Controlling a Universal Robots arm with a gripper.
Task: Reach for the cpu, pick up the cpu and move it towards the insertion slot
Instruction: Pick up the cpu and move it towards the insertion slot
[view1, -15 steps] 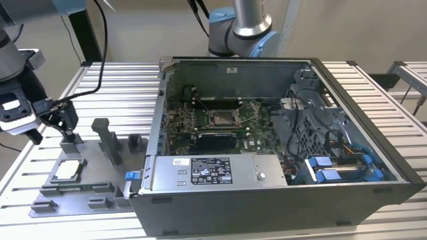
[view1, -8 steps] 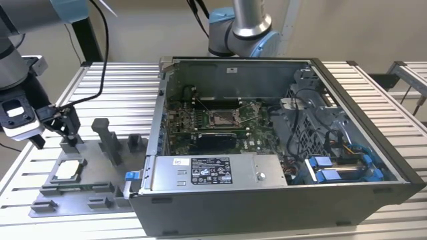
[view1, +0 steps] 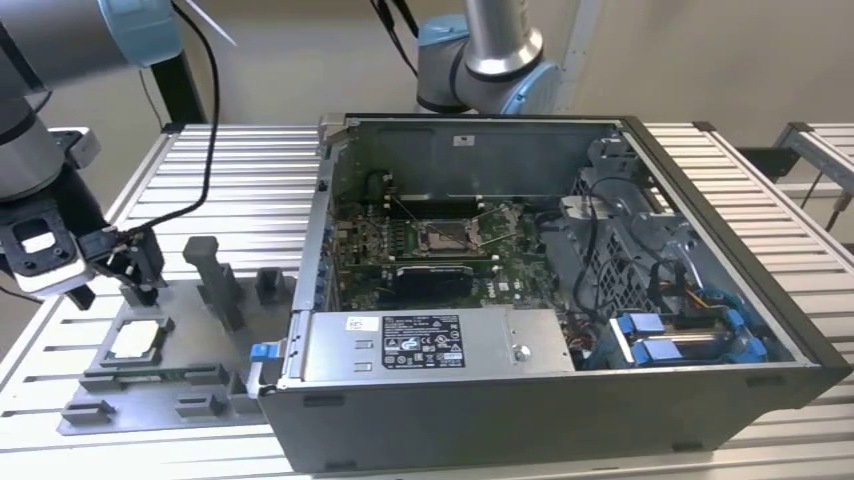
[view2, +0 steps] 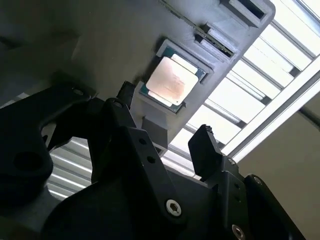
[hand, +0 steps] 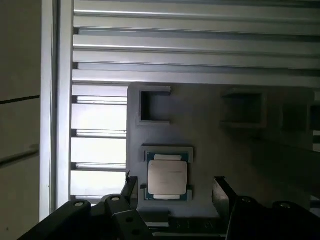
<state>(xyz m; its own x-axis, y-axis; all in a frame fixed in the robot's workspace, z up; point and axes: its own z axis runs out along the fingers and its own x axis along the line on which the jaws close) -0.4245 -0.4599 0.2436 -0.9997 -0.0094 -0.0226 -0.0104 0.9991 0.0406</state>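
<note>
Cpu (hand: 167, 179), small flat square silvery-topped chip: seated in recess of grey plastic fixture (hand: 215, 150) on slatted metal tabletop (view1: 227, 170), held square for pickup. Black jaws apart, poised above, straddling chip for side grasp. Silver-framed square insertion slot (view1: 441, 235) well apart, in green board (view1: 358, 250).

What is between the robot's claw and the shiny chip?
Nothing: in the first wrist view the open gripper hangs over the cpu with only air between.

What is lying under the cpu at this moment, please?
The cpu lies in a square recess of the grey fixture plate, which rests on the slatted metal table. The recess floor beneath the chip is covered by it, so it cannot be seen.
</note>
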